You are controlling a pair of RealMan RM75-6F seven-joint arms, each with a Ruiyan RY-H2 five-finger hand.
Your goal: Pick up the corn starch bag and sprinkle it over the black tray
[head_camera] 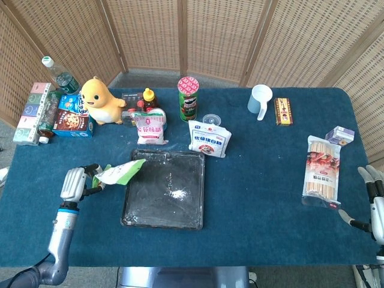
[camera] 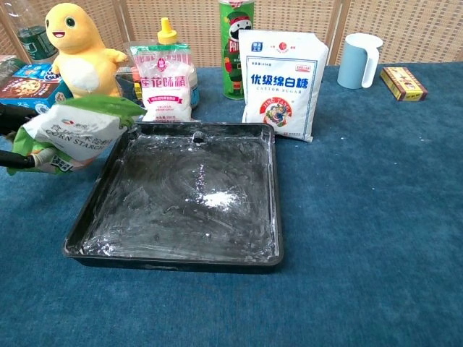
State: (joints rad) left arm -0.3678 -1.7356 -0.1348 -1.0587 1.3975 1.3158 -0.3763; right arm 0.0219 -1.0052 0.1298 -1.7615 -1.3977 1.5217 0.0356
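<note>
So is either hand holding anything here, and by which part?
The left hand holds the corn starch bag by one green end, the other green end over the tray rim. The right hand holds nothing.

The counter (head_camera: 264, 180) is covered in matt, napped dark blue cloth. The black rectangular plastic tray (camera: 269, 210) has a dull sheen, smeared and dusted with white powder. The white-and-green corn starch bag (camera: 76, 130) is smooth, crinkled plastic film. The left robot hand (head_camera: 75, 184) has a silvery metallic shell. The yellow plush duck toy (head_camera: 99, 100) looks soft and fuzzy. Behind, the woven folding screen (head_camera: 210, 36) is coarse, tan wicker.
</note>
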